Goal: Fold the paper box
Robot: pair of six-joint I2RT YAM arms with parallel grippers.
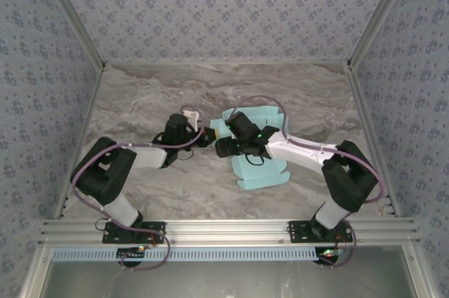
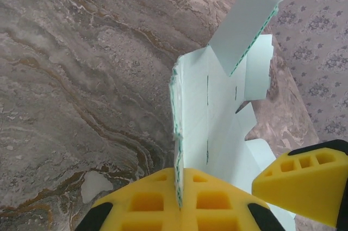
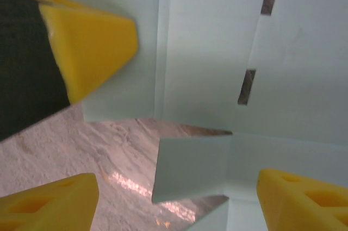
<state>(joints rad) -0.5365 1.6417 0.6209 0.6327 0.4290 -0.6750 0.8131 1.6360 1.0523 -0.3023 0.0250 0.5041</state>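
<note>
1. Top external: paper box (image 1: 263,175), a pale blue flat sheet, lies mid-table (image 1: 140,102); left gripper (image 1: 204,137) and right gripper (image 1: 219,146) meet at its left edge.
2. Left wrist: left gripper (image 2: 178,187) is clamped on a raised panel's edge.
3. Right wrist: right gripper (image 3: 179,204) has its fingers apart, with a small flap between them.

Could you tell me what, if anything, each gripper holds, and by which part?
The left gripper pinches the paper box by a raised edge; the right gripper holds nothing.
</note>
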